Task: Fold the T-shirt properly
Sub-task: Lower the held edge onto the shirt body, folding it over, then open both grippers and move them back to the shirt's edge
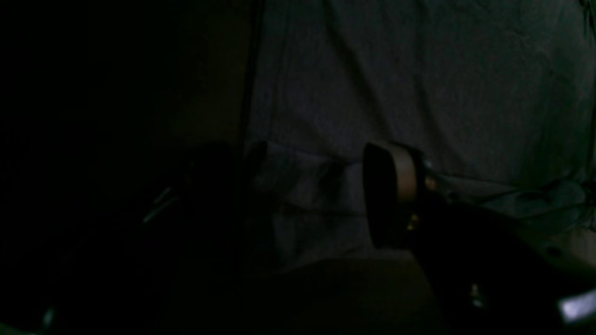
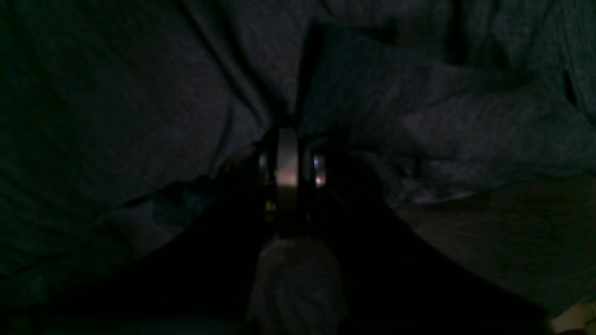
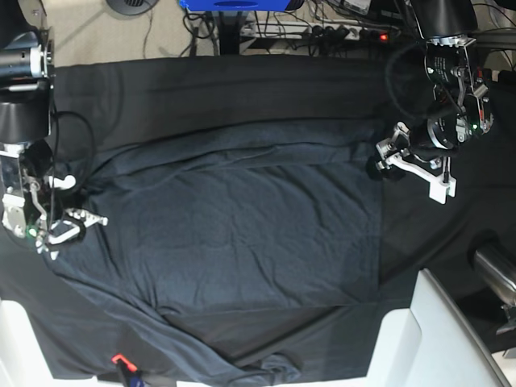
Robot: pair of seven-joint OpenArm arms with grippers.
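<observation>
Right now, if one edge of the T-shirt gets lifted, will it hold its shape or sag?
The T-shirt would probably sag: it looks thin and lies in soft wrinkles. It likely drapes from whichever point is lifted, since its bottom part already bunches in loose folds. Being wide, it may drag across the table cloth.

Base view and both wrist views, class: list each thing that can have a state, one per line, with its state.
Dark slate-grey thin knit T-shirt: spread flat, partly folded, wrinkled.
Black table cloth: spread under the T-shirt.
Left gripper: open, at the T-shirt's edge.
Right gripper: shut on the T-shirt.
</observation>
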